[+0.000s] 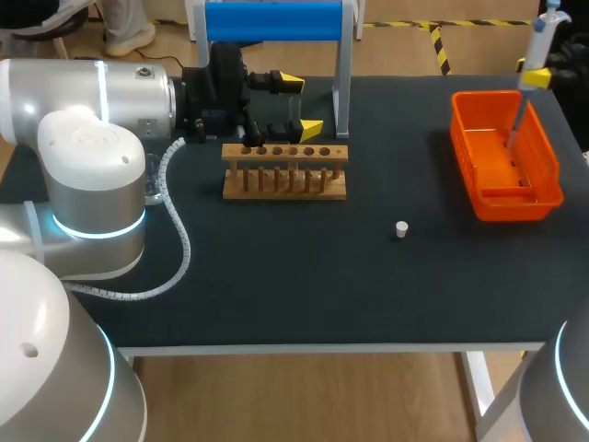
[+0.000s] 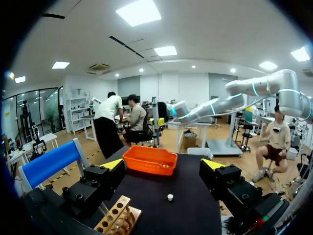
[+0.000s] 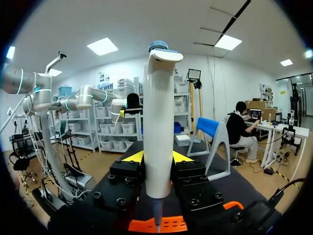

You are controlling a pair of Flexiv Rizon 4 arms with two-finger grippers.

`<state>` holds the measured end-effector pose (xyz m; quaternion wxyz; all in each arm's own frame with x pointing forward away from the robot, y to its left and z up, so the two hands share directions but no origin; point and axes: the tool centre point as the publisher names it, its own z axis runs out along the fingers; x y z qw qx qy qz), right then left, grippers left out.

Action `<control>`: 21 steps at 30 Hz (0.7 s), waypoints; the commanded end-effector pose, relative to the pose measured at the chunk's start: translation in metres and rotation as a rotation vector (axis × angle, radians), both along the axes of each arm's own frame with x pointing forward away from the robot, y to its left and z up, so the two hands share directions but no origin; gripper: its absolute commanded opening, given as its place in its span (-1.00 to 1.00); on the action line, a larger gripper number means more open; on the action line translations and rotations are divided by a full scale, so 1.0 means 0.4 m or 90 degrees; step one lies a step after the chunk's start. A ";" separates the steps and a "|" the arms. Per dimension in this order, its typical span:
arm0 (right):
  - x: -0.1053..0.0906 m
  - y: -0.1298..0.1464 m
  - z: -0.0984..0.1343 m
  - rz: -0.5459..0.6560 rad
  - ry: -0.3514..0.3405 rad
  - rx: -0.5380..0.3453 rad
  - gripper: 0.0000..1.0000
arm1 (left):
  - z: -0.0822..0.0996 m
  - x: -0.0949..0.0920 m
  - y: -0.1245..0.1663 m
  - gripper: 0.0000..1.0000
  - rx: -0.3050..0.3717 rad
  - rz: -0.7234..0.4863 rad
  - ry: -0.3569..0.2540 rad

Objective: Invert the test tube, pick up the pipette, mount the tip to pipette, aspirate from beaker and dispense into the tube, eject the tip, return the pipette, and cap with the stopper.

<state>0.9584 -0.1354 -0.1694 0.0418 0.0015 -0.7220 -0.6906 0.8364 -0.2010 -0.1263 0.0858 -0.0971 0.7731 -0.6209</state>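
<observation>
Black table point(image 1: 368, 295) seen from above, its near edge crossing the lower frame. At upper centre-left the left gripper point(image 1: 302, 105), fingers spread around nothing, hangs just behind the wooden rack point(image 1: 285, 170), with a blue-topped stand point(image 1: 271, 20) at the far edge. At upper right the right gripper point(image 1: 534, 76) pinches the pipette point(image 1: 546, 32) above the orange bin point(image 1: 463, 152), which sits near the right edge. The white stopper point(image 1: 401, 229) stands right of centre, well apart from both.
</observation>
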 end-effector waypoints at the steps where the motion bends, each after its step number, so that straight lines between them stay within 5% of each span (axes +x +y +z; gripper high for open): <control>1: 0.017 -0.008 -0.015 0.087 -0.006 0.015 -1.00 | 0.001 0.000 0.003 1.00 0.000 -0.001 0.001; 21: -0.016 -0.026 -0.035 0.099 -0.026 0.043 -1.00 | 0.001 0.000 0.003 1.00 0.000 -0.001 0.001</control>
